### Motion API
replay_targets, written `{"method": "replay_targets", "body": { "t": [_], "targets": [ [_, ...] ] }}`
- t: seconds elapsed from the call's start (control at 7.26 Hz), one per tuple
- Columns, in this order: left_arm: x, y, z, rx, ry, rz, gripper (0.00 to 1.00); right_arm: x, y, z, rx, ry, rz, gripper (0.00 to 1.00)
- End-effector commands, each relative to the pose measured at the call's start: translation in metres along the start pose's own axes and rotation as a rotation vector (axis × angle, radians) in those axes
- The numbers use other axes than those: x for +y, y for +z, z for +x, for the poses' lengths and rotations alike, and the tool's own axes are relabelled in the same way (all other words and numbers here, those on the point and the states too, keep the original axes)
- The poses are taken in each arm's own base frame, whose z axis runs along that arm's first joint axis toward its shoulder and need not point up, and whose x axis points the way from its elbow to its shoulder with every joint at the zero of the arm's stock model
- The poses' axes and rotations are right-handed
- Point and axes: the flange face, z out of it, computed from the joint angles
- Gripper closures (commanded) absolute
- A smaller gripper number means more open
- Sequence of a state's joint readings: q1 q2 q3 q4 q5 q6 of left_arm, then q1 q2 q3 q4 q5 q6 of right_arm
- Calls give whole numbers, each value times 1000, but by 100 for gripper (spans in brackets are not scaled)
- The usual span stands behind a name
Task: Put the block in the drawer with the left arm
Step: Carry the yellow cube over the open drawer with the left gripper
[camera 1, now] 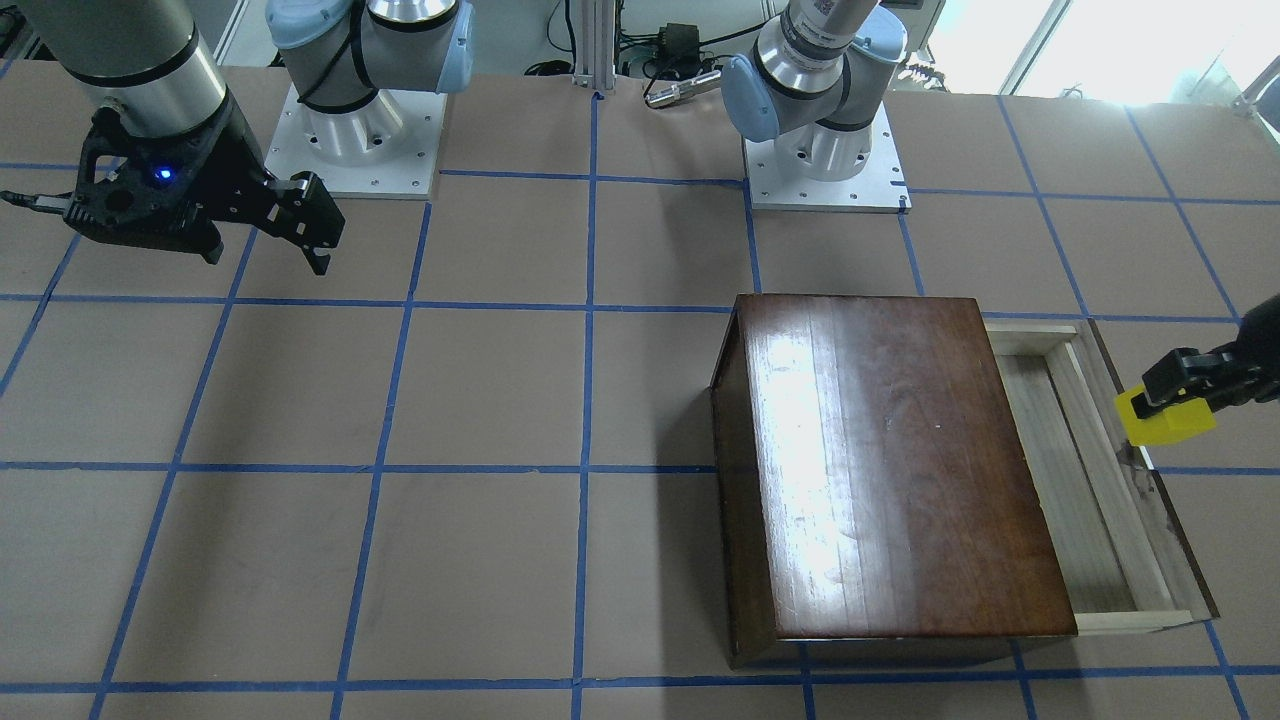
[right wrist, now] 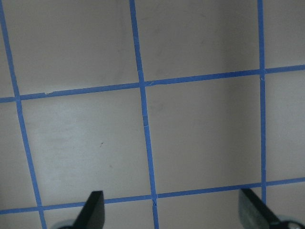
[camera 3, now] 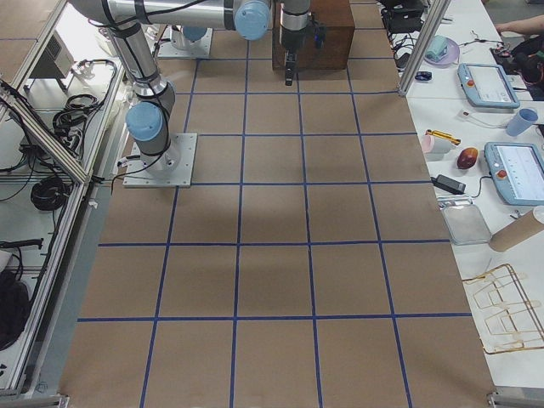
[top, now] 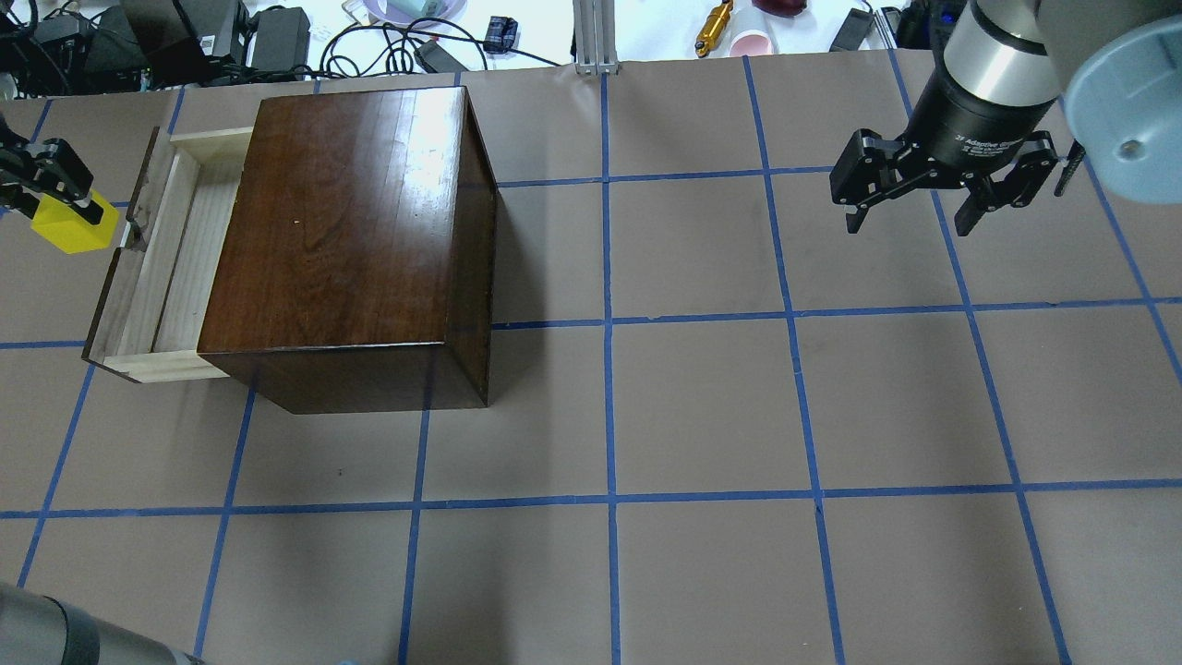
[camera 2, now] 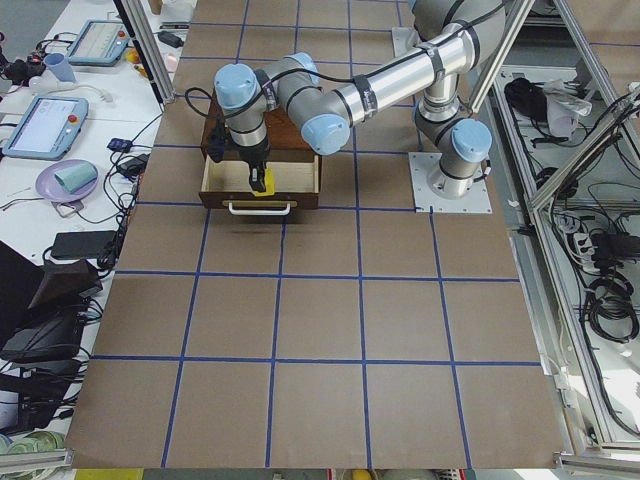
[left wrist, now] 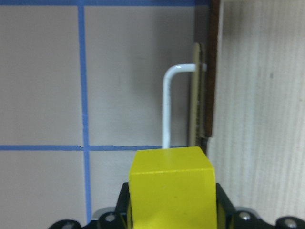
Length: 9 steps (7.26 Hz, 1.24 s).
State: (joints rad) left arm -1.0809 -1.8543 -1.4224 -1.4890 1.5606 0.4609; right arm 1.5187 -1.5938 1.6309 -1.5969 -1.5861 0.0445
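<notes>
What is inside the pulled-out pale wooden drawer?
The shallow pale wooden drawer shows only its bare floor; its rear part is hidden under the glossy dark-brown wooden box.

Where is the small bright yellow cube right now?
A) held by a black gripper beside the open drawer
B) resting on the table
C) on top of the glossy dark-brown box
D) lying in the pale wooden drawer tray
A: the left gripper is clamped on the small yellow cube, beside the dark front panel of the pale wooden drawer.
</notes>
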Motion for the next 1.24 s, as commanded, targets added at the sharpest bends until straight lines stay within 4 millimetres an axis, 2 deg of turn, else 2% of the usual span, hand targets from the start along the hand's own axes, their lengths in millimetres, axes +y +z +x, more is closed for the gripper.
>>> {"method": "replay_targets", "body": {
  "t": [0.0, 0.55, 0.83, 0.96, 1.1],
  "targets": [
    [-7, 9, 45, -1, 39, -10, 76, 0, 0, 0, 0, 0, 0, 0],
    [-17, 65, 41, 6, 47, -19, 76, 0, 0, 0, 0, 0, 0, 0],
    [-23, 80, 41, 37, 48, -24, 76, 0, 0, 0, 0, 0, 0, 0],
    [-24, 82, 41, 36, 48, -22, 75, 0, 0, 0, 0, 0, 0, 0],
    [-24, 81, 41, 36, 56, -21, 22, 0, 0, 0, 0, 0, 0, 0]
  ]
}}
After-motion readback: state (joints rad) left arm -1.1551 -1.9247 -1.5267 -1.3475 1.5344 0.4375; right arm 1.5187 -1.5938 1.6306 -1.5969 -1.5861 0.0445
